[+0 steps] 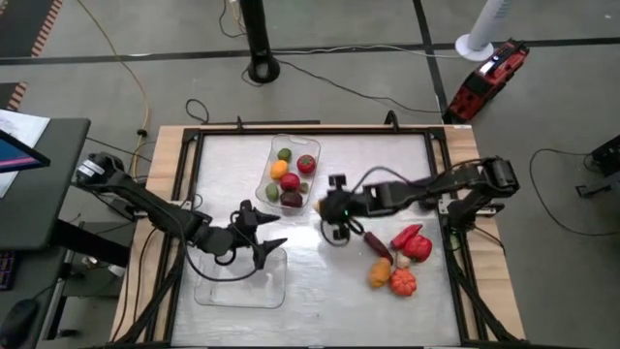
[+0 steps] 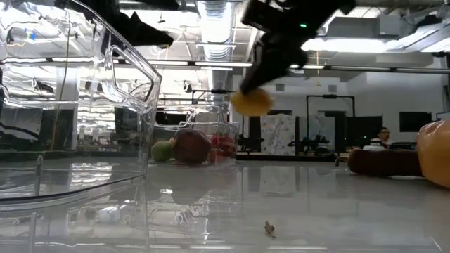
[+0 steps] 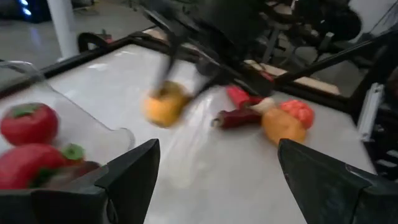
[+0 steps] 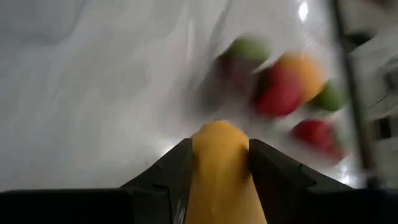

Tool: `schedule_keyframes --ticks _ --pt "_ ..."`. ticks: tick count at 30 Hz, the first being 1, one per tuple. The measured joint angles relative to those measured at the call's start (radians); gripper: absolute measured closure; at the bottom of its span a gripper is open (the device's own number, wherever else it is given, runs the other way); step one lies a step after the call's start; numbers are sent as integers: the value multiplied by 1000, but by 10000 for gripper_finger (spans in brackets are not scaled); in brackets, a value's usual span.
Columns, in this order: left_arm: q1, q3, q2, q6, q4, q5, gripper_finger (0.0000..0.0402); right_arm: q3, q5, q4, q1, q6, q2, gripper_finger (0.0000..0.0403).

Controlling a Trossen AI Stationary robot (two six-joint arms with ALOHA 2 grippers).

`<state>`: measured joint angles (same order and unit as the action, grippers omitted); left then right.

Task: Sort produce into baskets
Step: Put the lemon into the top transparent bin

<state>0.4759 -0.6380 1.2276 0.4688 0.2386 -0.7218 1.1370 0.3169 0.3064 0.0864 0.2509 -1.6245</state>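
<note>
Yellow-orange toy fruit (image 4: 219,168) sat clamped between the two dark fingers of my right gripper (image 1: 336,214), held in the air above the table (image 1: 387,160), just beside the far basket (image 1: 274,152) that already held red, orange, green and dark pieces. My left gripper (image 1: 263,231) hung with its fingers spread apart over the far edge of the near basket (image 1: 209,293). More produce, red, orange and dark, lay grouped on the table toward my right side (image 1: 399,260), apart from both baskets.
</note>
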Motion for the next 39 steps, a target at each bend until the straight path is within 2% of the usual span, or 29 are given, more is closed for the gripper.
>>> schedule_keyframes --ticks 5,10,12,15,20,24,30,35,39 --pt "44 0 17 46 22 -55 88 54 -26 -149 -98 122 0 224" --pt "69 0 16 59 39 -131 88 88 -180 -304 -184 167 -19 224" --pt "75 0 16 79 48 -133 88 108 -185 -209 -206 167 -20 223" --pt "96 0 16 102 44 -127 88 129 -186 29 -218 149 7 214" --pt "114 0 16 72 45 -149 88 104 -190 385 -243 59 71 169" --pt "113 0 16 72 36 -154 88 -17 -185 414 -266 -41 189 136" --pt "107 0 16 25 41 -154 88 -230 -139 453 -310 -192 335 109" --pt "62 -7 16 -54 49 -145 88 -328 -113 550 -357 -291 360 89" --pt "0 -29 16 -131 44 -55 88 -377 -109 605 -383 -320 361 82"
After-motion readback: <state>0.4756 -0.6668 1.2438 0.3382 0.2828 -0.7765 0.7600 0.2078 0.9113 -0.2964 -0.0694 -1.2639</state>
